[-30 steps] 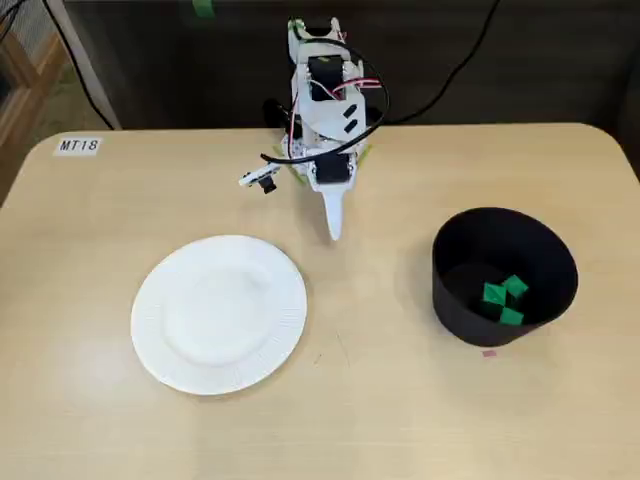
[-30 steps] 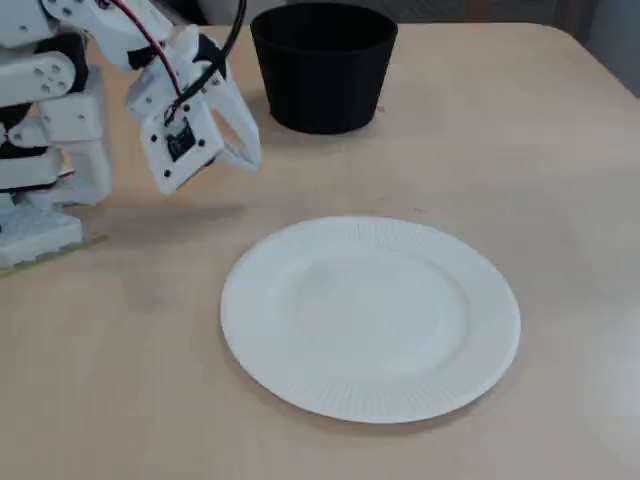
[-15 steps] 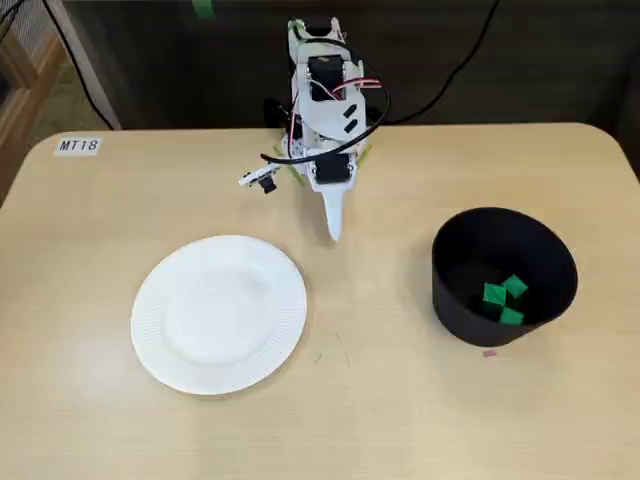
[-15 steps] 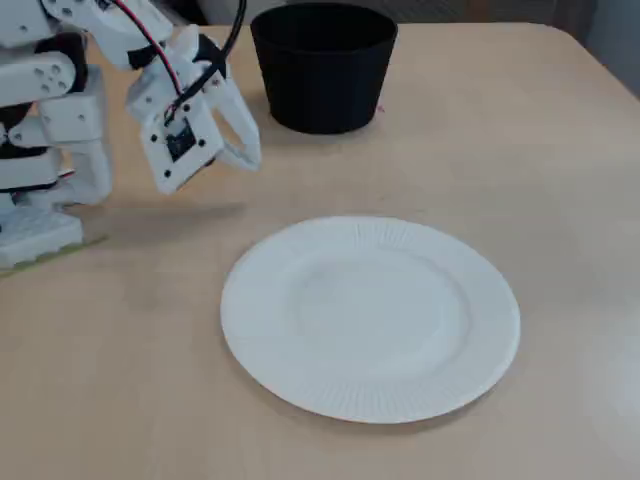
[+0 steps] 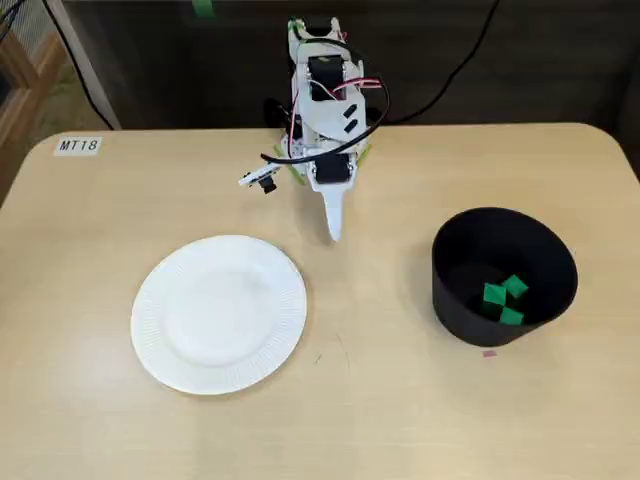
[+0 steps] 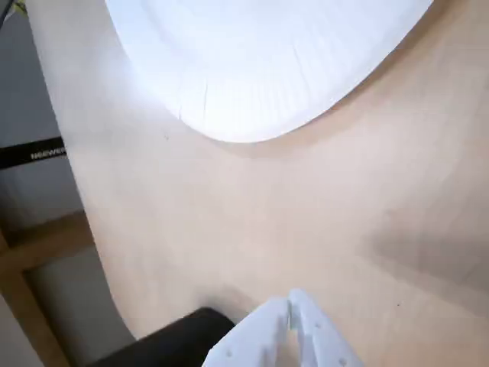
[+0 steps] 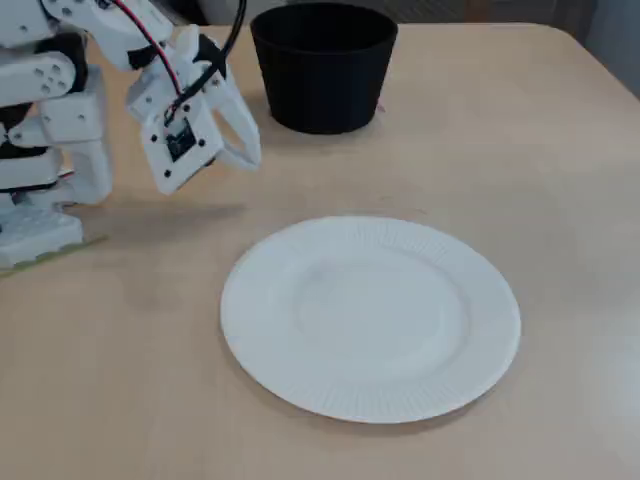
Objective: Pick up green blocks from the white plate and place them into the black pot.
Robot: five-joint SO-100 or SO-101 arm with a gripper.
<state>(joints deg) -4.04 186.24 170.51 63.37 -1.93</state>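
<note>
The white plate (image 5: 219, 312) (image 7: 370, 315) (image 6: 260, 61) lies bare on the table, with no blocks on it. Three green blocks (image 5: 501, 298) sit at the bottom of the black pot (image 5: 455, 300) (image 7: 322, 68) at the right of a fixed view. My white gripper (image 5: 334, 232) (image 7: 252, 152) (image 6: 291, 309) is shut and holds nothing. It hangs over bare table between plate and pot, near the arm's base. In the wrist view the fingertips touch each other, the plate lies beyond them and the pot's dark rim (image 6: 164, 344) shows at the bottom left.
The arm's base (image 5: 322, 80) stands at the table's far edge with cables behind it. A label reading MT18 (image 5: 78, 146) is stuck at the far left corner. A small pink mark (image 5: 489, 352) lies by the pot.
</note>
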